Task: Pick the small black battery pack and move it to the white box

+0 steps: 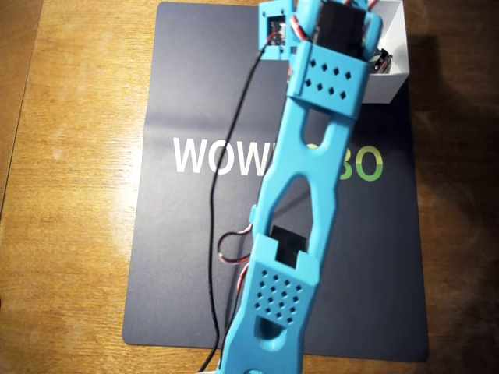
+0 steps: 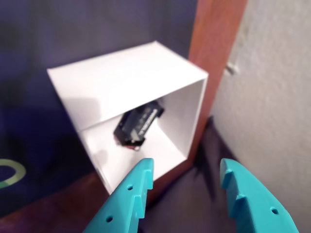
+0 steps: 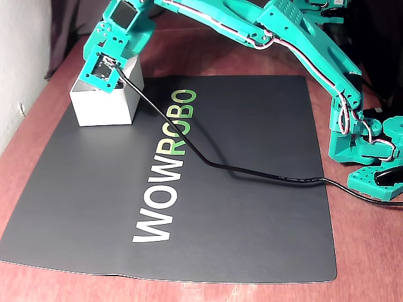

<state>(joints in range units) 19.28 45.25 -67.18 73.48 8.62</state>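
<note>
Gripper [image 2: 187, 187] fingers spread wide, empty; battery pack [image 2: 137, 125] inside white box [image 2: 121, 77].

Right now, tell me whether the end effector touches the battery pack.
Apart. The wrist view shows the open end effector empty, with the battery pack lying inside the white box.

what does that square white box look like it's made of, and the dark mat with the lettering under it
The square white box looks like thin matte cardboard or card: flat, sharp-edged upright walls, no gloss. The dark rectangular mat looks like a thin flexible sheet, perhaps rubber or vinyl, lying flat with rounded corners and a soft sheen.
</note>
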